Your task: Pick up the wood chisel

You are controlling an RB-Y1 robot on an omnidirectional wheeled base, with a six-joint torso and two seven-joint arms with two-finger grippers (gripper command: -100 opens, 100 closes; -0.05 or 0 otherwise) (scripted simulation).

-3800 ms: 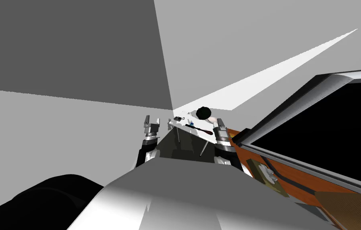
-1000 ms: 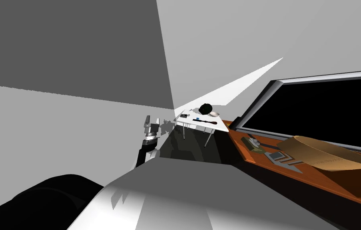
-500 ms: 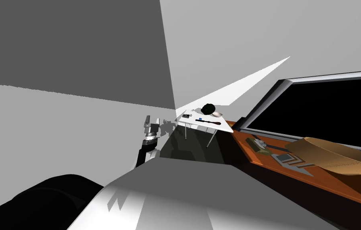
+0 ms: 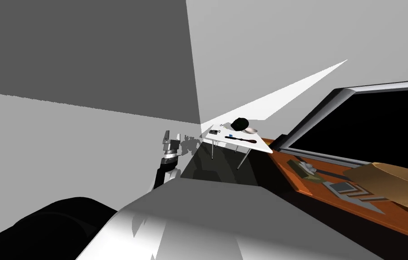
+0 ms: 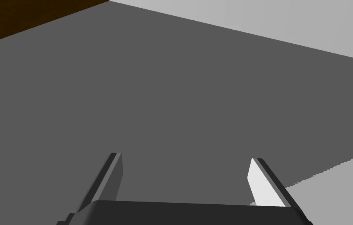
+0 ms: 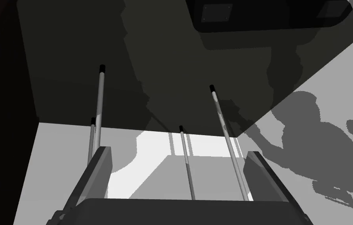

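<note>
Chisel (image 4: pixel 240 140), long and dark, lies on the white surface (image 4: pixel 259 145) ahead, just in front of a dark round lump (image 4: pixel 240 123) and a pale bowl (image 4: pixel 251 131). The right jaws stand apart, held low and facing the legs (image 6: pixel 226 134) underneath. The left jaws are apart too, off to the side. I'd lift the right arm above the top first, then square up across the shaft.

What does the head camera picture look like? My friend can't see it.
A long dark chisel lies on a small white table ahead, near a dark round lump and a pale bowl. The left arm stands left of the table, jaws open. An orange-brown counter runs along the right, below a black area.
</note>
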